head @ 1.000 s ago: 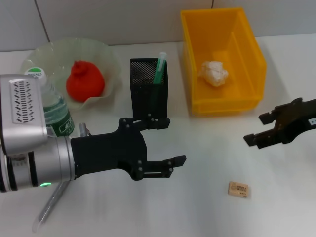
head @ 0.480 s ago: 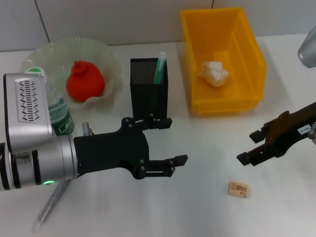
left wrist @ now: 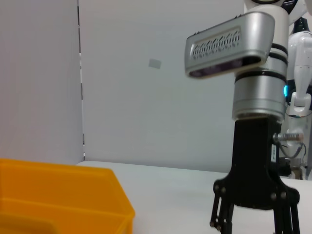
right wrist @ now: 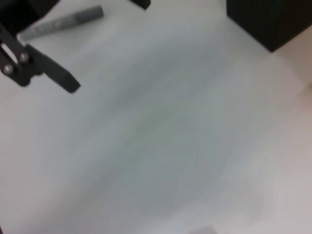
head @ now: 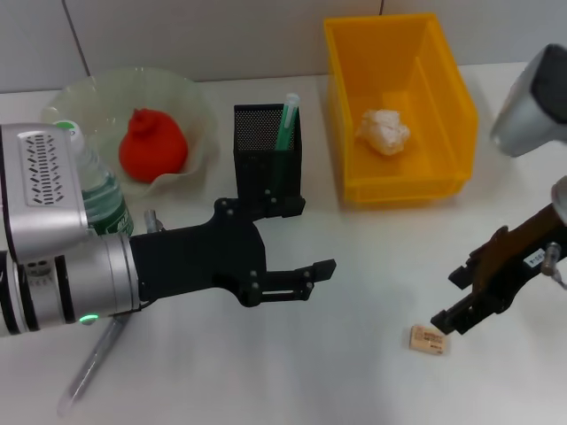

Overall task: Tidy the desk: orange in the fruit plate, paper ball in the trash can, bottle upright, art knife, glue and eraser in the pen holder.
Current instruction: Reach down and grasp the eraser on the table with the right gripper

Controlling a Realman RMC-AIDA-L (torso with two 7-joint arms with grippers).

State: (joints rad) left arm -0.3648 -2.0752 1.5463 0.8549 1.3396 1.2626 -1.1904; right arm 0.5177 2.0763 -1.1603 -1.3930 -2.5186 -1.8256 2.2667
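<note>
- Desk [head: 354,372]: plain white tabletop, bearing every item below.
- Left gripper [head: 297,247]: held above the desk in front of the pen holder, fingers spread apart, nothing between them.
- Trash can [head: 452,97]: bright yellow bin at the back, right of centre; the paper ball [head: 383,131] lies inside.
- Fruit plate [head: 190,97]: pale-green scalloped bowl at far left, holding the orange [head: 152,146].
- Right gripper [head: 452,299]: low over the desk at near right, fingers apart, one tip just beside the eraser.
- Bottle [head: 99,197]: upright beside the plate, partly hidden by the left arm.
- Pen holder [head: 266,159]: black mesh cup between plate and bin, a green-tipped item standing in it.
- Eraser [head: 427,340]: flat on the desk, outside the holder.
</note>
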